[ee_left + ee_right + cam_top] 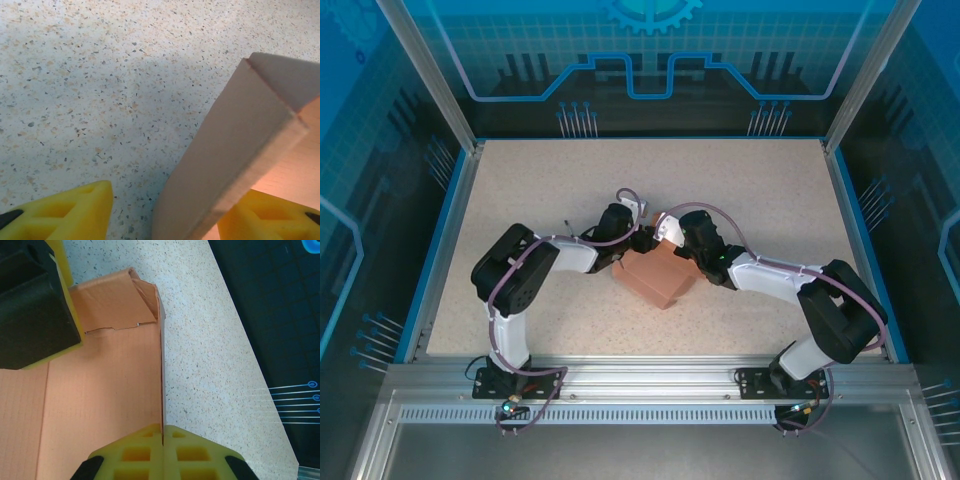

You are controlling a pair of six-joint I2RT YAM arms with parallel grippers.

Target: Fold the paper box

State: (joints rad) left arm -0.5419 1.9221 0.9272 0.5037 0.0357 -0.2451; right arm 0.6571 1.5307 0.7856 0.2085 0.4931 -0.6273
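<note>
Paper box (100, 390) in right hand (163, 429)

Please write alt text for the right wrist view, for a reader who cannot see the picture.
The right gripper, shut, pinches the thin edge of a side wall of the salmon-pink paper box. The box's inside spreads to the left, with the left gripper's finger at the upper left. The speckled table lies to the right.

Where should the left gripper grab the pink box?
Probably the thin standing wall of the paper box, pinched across its edge, coming in end-on the way the left gripper is aimed. That wall sits between its open fingers, and the right gripper pinches another thin wall the same way.
</note>
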